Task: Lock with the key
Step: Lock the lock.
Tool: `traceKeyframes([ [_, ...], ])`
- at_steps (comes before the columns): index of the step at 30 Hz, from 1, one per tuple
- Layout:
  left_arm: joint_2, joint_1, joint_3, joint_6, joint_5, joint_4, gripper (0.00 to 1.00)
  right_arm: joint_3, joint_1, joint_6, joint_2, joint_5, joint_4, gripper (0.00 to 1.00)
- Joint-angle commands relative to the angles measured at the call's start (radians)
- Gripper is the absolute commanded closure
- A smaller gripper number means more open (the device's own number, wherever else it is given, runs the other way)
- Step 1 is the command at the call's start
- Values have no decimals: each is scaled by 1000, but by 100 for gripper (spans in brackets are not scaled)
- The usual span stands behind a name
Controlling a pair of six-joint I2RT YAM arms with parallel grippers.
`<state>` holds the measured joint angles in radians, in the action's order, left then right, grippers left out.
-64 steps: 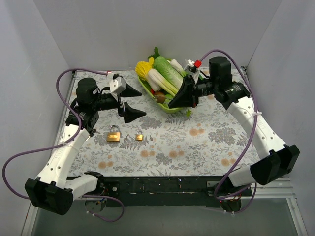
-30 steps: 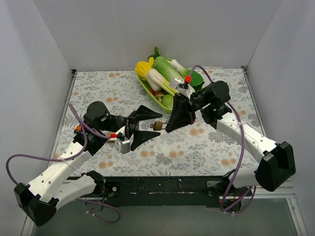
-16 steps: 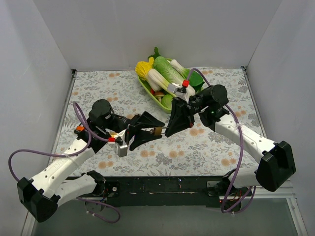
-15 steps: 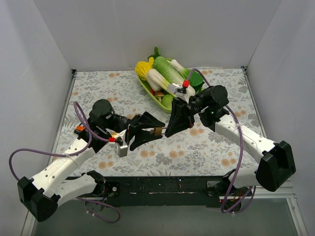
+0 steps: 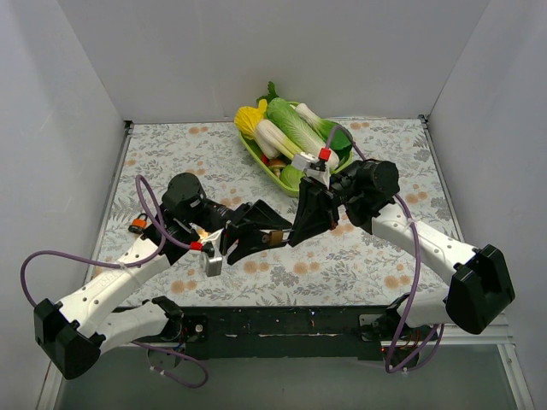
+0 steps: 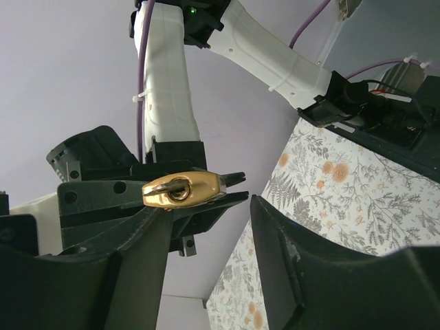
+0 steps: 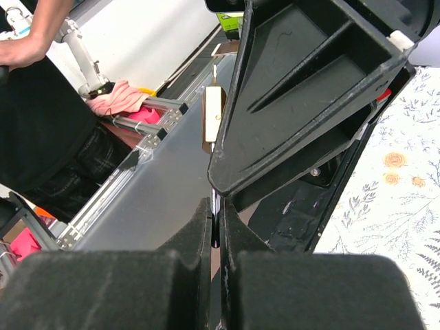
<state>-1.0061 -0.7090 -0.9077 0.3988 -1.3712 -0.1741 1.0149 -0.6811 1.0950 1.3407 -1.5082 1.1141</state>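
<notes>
Your padlock (image 5: pixel 274 238) is up off the table, hanging just toward 6 o'clock from the table's middle in the top view. It's a small brass one with a rounded body. The right gripper (image 5: pixel 292 238), reaching in from 2 o'clock, is clamped on it, and the shackle is only partly hidden in that grip. Through the left wrist camera you're looking at its underside (image 6: pixel 184 191): the long axis runs 9 to 3 o'clock and the silver keyway faces the lens. One end touches a left finger (image 6: pixel 148 234).
</notes>
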Motion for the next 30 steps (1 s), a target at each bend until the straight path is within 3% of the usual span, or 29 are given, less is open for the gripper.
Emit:
traceKeyframes([
  [1, 15, -23, -26, 32, -92, -30, 55, -18, 8, 23, -25, -155, 59, 99],
  [10, 23, -26, -31, 44, -132, -28, 64, -35, 5, 22, -20, -155, 55, 99],
  [13, 26, -26, -25, 61, -158, -28, 42, -36, 5, 26, -14, -155, 69, 99],
  [14, 24, -26, -25, 60, -170, -28, 39, -32, 5, 29, -11, -155, 75, 99],
  [22, 14, -26, -43, 74, -201, -1, 51, -29, -5, 42, 0, -156, 112, 99],
  [27, 1, -26, -46, 57, -193, 2, 41, -35, -32, 32, -14, -156, 105, 99],
  [30, -12, -26, -57, 32, -195, 2, 40, -33, -38, 26, -11, -156, 107, 99],
])
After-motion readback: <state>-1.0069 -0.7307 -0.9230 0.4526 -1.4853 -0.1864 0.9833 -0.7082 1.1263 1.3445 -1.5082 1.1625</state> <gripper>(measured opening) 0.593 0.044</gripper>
